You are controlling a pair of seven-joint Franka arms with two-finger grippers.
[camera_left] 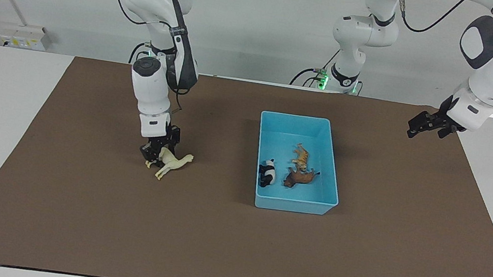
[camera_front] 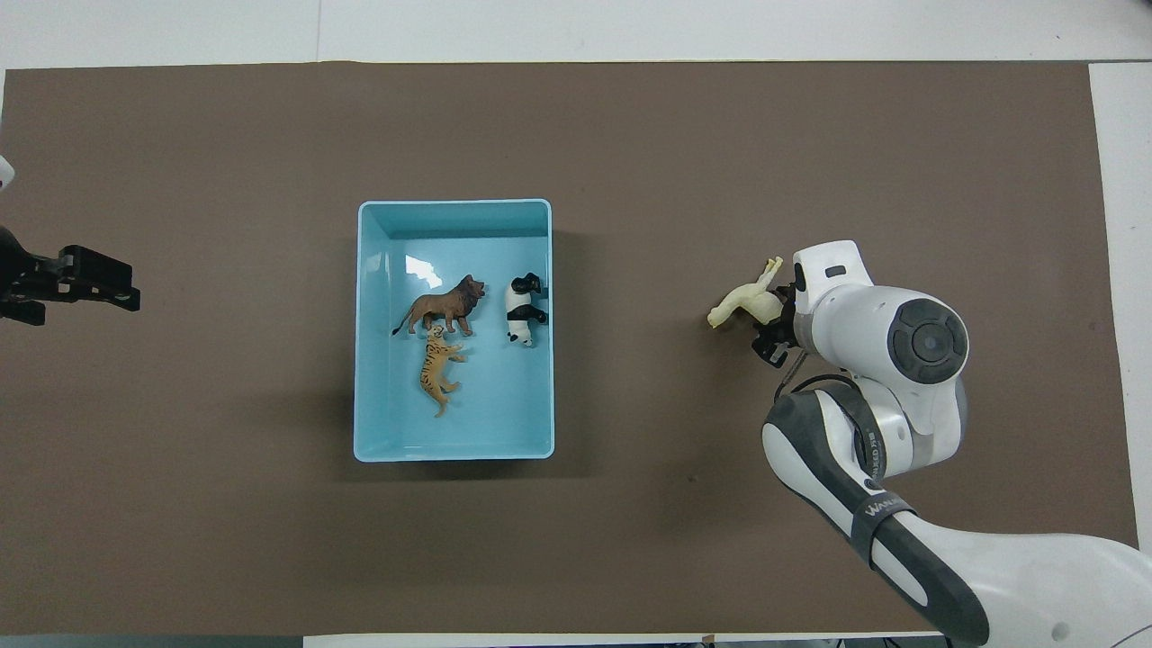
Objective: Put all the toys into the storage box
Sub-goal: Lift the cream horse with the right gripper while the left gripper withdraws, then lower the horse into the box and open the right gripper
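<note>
The cream llama lies on its side on the brown mat, toward the right arm's end. The right gripper is down at its hindquarters, fingers closing around them. The tiger, lion and panda lie in the light blue storage box. The left gripper waits open over the mat's other end.

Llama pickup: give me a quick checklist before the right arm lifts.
1. Right gripper down at the llama, at its rump end: ok.
2. Firm grip on the llama: cannot tell.
3. Llama lying on its side on the mat, not yet lifted: ok.
4. Storage box has bare floor toward the robots: ok.
5. Tiger, lion, panda already inside: ok.
6. Left gripper waits open, raised over the mat at its own end: ok.
</note>
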